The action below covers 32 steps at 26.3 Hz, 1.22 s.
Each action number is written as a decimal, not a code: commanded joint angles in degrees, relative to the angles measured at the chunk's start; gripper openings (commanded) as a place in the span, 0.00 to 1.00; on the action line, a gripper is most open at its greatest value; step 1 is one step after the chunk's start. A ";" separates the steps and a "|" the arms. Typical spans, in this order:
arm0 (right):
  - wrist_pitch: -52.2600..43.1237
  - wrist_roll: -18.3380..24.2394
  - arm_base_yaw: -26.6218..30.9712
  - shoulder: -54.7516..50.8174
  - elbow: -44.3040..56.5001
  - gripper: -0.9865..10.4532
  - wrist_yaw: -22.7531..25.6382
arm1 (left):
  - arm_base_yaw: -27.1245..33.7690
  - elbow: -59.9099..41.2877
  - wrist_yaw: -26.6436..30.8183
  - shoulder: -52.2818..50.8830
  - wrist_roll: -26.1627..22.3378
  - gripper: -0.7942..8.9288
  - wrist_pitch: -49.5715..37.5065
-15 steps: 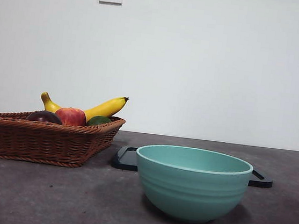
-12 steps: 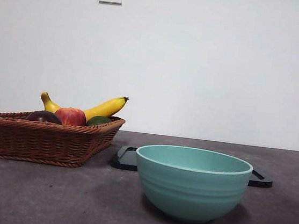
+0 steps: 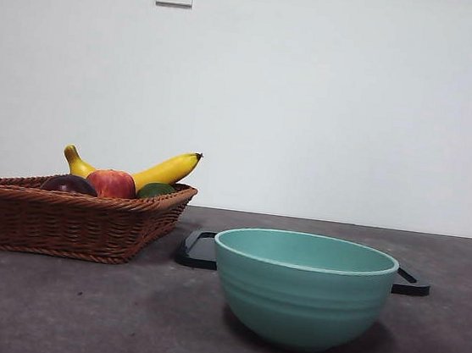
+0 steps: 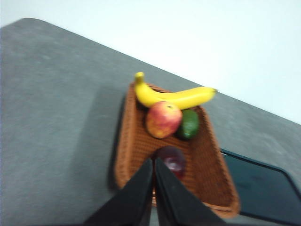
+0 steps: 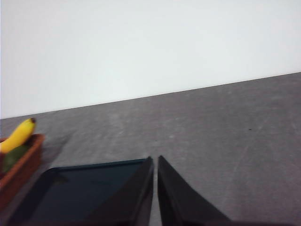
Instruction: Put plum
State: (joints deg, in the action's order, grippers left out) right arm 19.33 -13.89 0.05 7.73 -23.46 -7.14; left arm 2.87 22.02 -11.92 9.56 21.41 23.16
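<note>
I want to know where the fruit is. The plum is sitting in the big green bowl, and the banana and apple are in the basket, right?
Not quite. The plum is in the basket too, near the apple and banana; the left wrist view shows it. In the front view, nothing shows above the rim of the green bowl.

Left end effector (image 4: 154, 162) and right end effector (image 5: 155, 160) both closed, aloft

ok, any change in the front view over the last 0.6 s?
Nothing visibly changed. The plum still lies in the basket beside the other fruit, the bowl and tray are where they were, and no arm has entered the front view.
</note>
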 commanded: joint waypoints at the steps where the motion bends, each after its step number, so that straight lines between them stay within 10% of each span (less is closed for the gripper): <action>1: 3.32 1.53 0.02 4.09 -5.84 0.09 -2.67 | 0.11 5.68 -3.02 4.39 -4.02 0.09 2.99; 14: 24.87 7.45 -0.44 25.59 -29.66 0.09 -18.49 | -1.66 26.29 -18.67 24.52 -13.64 0.09 18.27; 32: 41.24 16.06 -10.05 36.79 -38.95 0.10 -22.86 | -6.32 36.02 -21.73 32.37 -26.95 0.11 35.10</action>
State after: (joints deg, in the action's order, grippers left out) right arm 61.01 1.39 -9.76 44.16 -61.36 -29.82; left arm -3.29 56.73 -33.34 41.58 -4.49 58.70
